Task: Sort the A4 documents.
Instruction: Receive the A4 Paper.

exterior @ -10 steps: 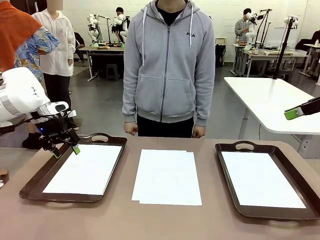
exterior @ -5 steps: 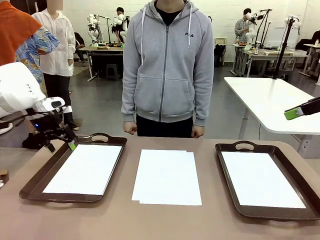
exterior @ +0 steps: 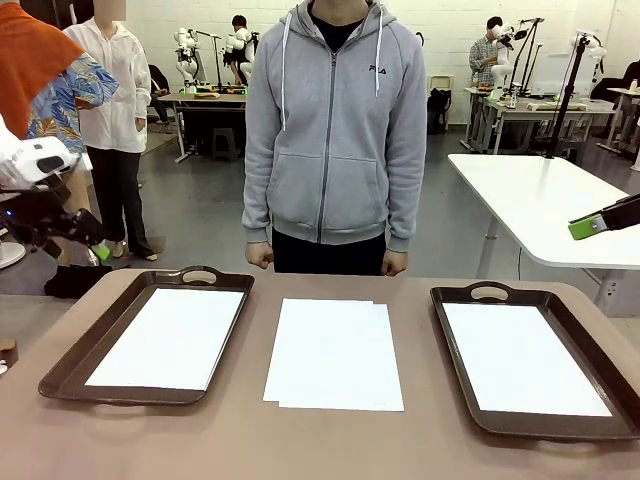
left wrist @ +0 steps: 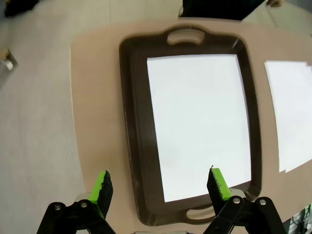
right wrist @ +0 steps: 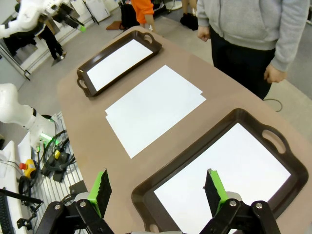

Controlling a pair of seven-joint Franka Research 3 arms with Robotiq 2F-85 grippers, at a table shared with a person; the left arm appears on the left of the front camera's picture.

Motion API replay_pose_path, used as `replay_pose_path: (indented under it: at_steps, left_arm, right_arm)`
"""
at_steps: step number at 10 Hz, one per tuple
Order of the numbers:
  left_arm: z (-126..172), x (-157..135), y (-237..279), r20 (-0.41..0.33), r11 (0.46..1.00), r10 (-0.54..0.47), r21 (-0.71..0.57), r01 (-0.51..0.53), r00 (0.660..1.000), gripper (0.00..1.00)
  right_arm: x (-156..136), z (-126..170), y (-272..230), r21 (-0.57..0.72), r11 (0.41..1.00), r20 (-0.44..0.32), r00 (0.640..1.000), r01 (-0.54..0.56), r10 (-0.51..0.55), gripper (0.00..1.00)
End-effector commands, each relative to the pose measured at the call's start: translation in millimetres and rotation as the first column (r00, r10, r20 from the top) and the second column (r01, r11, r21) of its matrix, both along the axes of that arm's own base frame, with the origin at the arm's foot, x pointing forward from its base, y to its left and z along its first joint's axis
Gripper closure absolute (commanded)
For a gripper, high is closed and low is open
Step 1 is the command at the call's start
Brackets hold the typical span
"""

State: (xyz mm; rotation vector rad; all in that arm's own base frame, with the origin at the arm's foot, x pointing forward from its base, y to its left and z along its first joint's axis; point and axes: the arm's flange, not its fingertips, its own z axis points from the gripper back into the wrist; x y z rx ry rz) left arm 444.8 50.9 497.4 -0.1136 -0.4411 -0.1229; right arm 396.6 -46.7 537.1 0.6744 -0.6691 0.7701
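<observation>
The A4 documents lie in three places. A loose stack [exterior: 333, 352] sits mid-table, one sheet [exterior: 170, 337] lies in the left brown tray [exterior: 70, 365], and another sheet [exterior: 520, 357] lies in the right brown tray [exterior: 450, 335]. My left gripper [exterior: 92, 243] hangs off the table's left edge, above and clear of the left tray. Its wrist view shows it open [left wrist: 160, 185] and empty over that tray's sheet [left wrist: 200, 131]. At the far right my right gripper [exterior: 583, 227] is raised high. It is open [right wrist: 157, 187] and empty above the right tray's sheet [right wrist: 229, 170].
A person in a grey hoodie stands at the far edge with fists [exterior: 262, 258] near the table. The right wrist view also takes in the middle stack [right wrist: 153, 105], the left tray [right wrist: 85, 73] and the left arm [right wrist: 34, 12]. Other people and tables stand behind.
My left gripper has pulled back from over the left tray's far corner, moving left and up to the picture's edge. The right gripper and the papers have not moved.
</observation>
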Motion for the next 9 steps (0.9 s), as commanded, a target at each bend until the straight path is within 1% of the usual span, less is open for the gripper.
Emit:
replay_pose_path:
  at_steps: [1,2,3,4,5,7,8,9]
  left_arm:
    - [8,-27,-11,0.204,0.985,-0.121,-0.099,0.143,0.972,0.00]
    - [19,-32,-9,0.292,0.961,-0.179,-0.153,0.230,0.939,0.00]
    - [31,-36,-7,0.352,0.936,-0.229,-0.175,0.304,0.908,0.00]
    - [38,-42,-2,0.423,0.886,-0.290,-0.220,0.408,0.859,0.00]
    - [43,-46,1,0.490,0.844,-0.293,-0.271,0.462,0.821,0.00]
    - [47,-56,-9,0.551,0.779,-0.349,-0.279,0.562,0.758,0.00]
    - [48,-61,-21,0.558,0.764,-0.399,-0.235,0.601,0.727,0.00]
    - [51,-62,-33,0.551,0.759,-0.445,-0.186,0.624,0.706,0.00]
  right_arm:
    - [0,0,1,0.003,1.000,0.002,1.000,0.001,-0.001,0.00]
    - [0,0,1,0.003,1.000,0.002,1.000,0.001,-0.001,0.00]
    - [0,0,1,0.003,1.000,0.002,1.000,0.001,-0.001,0.00]
    - [0,0,1,0.003,1.000,0.002,1.000,0.001,-0.001,0.00]
    - [0,0,1,0.003,1.000,0.002,1.000,0.001,-0.001,0.00]
    - [0,0,1,0.003,1.000,0.002,1.000,0.001,-0.001,0.00]
    - [0,0,1,0.003,1.000,0.002,1.000,0.001,-0.001,0.00]
    - [0,0,1,0.003,1.000,0.002,1.000,0.001,-0.001,0.00]
